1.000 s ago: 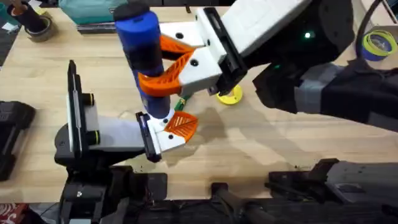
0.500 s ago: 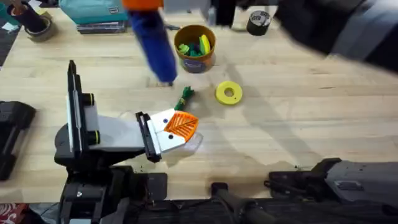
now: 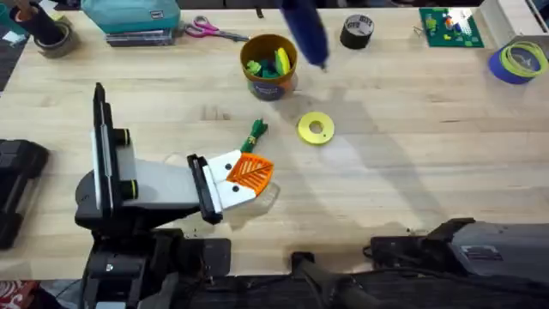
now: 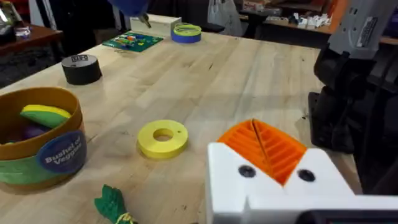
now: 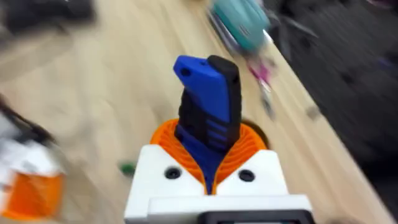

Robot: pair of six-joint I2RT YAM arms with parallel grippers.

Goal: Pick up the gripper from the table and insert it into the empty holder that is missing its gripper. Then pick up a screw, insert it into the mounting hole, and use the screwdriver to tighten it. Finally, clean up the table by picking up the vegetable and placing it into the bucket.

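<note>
One screwdriver (image 5: pixel 208 112) clamped in right gripper (image 5: pixel 208 163)

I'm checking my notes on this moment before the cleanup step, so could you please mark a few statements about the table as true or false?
1. The vegetable is already in the bucket. False: it lies on the table, between the bucket and the orange gripper.
2. The right tool is clamped on the blue screwdriver. True.
3. The yellow ring sits inside the bucket. False: it lies flat on the table, apart from the bucket.
4. The orange gripper sits in the white holder. True.
5. The bucket holds nothing. False: green and yellow toy pieces lie in it.
</note>
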